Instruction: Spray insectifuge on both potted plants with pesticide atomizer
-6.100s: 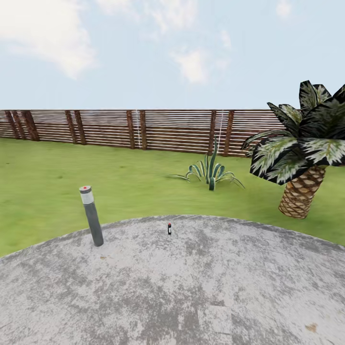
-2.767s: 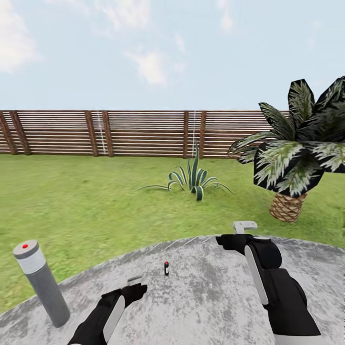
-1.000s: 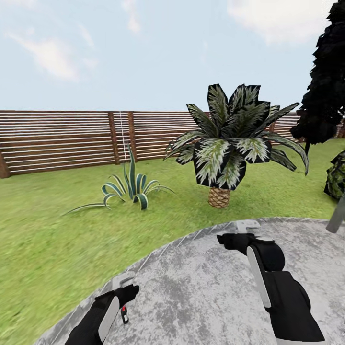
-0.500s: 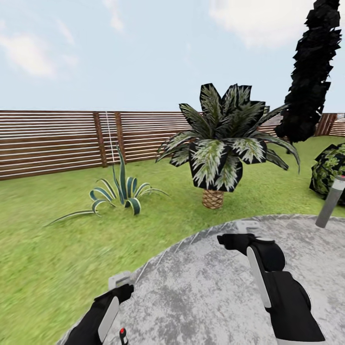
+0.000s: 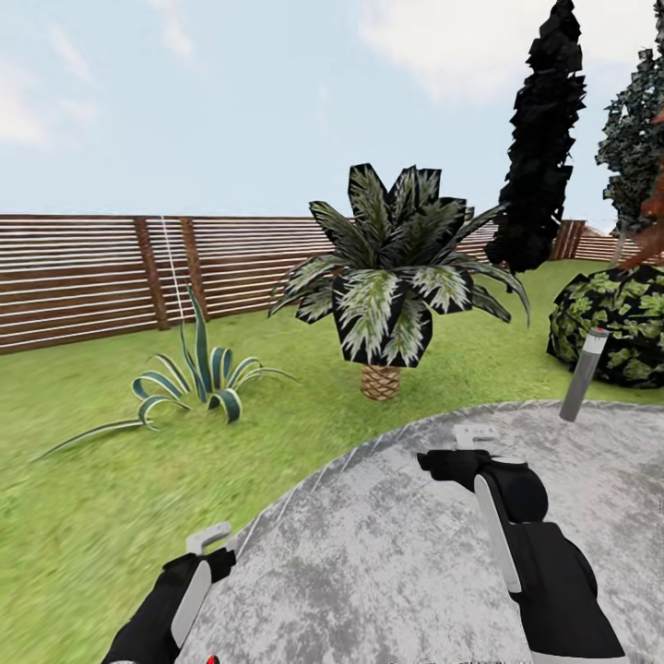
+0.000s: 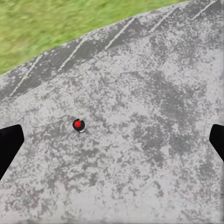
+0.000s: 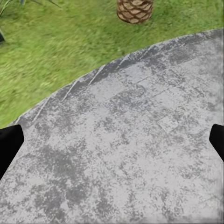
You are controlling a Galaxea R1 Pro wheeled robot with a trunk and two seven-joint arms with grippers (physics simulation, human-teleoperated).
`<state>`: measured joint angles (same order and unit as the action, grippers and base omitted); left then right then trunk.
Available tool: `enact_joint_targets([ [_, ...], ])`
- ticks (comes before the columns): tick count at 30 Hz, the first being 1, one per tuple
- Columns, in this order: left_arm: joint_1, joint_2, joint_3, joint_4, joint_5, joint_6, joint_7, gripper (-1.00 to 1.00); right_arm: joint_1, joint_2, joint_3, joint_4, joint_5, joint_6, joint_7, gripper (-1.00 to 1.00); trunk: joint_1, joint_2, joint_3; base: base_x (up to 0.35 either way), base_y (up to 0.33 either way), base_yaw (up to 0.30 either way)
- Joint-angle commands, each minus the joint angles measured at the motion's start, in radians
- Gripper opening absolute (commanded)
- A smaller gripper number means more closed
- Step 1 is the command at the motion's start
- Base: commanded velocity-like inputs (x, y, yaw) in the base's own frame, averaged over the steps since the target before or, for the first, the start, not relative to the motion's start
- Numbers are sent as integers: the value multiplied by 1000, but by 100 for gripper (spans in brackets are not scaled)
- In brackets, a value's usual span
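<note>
The pesticide atomizer (image 6: pixel 78 125) stood upright on the round gravel patio (image 5: pixel 387 553), seen from straight above in the left wrist view – basically just its red tip with a bit of black around it, sitting between the two dark fingertips at the frame edges but well apart from both. So the left gripper (image 6: pixel 112 140) was spread wide and hovering over the bottle, not touching it. In the head view you could only catch a sliver of red at the very bottom edge, just beside the left arm (image 5: pixel 166 613). The right gripper (image 7: pixel 112 140) was also spread wide, holding nothing, with bare gravel and the patio's curved edge under it. The lawn (image 5: pixel 92 480) wrapped around the patio, and out on it were a spiky striped agave (image 5: pixel 198 373), a short palm (image 5: pixel 392 277) with a scaly trunk, and a big round bush (image 5: pixel 618 323) over on the right. A grey bollard lamp (image 5: pixel 583 373) stood tilted at the patio's far right edge – the brown slatted fence (image 5: pixel 92 272) ran behind everything.
</note>
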<state>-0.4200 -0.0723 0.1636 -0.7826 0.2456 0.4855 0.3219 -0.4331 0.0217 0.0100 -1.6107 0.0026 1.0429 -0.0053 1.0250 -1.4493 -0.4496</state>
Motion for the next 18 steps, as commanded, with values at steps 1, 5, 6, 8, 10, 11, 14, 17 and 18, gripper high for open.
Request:
enact_joint_targets([
  [1, 1, 0, 9, -9, 12, 10, 9, 100, -1, 0, 0, 0, 1, 4, 0, 100, 0, -1, -1, 0, 1, -272],
  [5, 6, 4, 31, -32, 12, 47, 16, 100, -1, 0, 0, -1, 1, 4, 0, 100, 15, -29, -12, 0, 0, -234],
  [6, 6, 7, 32, -33, 12, 49, 15, 100, -1, 0, 1, -1, 0, 4, 1, 100, 19, -36, -14, 0, 0, -129],
  [8, 7, 17, 35, -33, 13, 54, 13, 100, -1, 0, 1, 0, -1, 4, 1, 100, 27, -50, -20, 0, 0, -74],
  [10, 7, 24, 35, -30, 14, 53, 9, 100, -1, 0, 1, 0, -3, 4, 1, 100, 34, -64, -27, 0, 0, -48],
  [11, 7, 26, 35, -29, 14, 52, 4, 100, -2, -1, 2, 0, -4, 4, 1, 100, 38, -71, -30, 0, 0, -34],
  [14, 7, 32, 36, -26, 14, 51, -9, 100, -3, -3, 2, 3, -7, 4, 2, 100, 50, -92, -39, 0, 0, -24],
  [17, 7, 44, 36, -20, 16, 38, -18, 100, -2, -1, 8, 2, -10, 4, 3, 100, 61, -113, -48, 0, 0, -11],
  [18, 7, 46, 35, -17, 16, 31, -19, 100, -2, -1, 12, 1, -10, 4, 3, 100, 65, -120, -51, 0, 0, -6],
])
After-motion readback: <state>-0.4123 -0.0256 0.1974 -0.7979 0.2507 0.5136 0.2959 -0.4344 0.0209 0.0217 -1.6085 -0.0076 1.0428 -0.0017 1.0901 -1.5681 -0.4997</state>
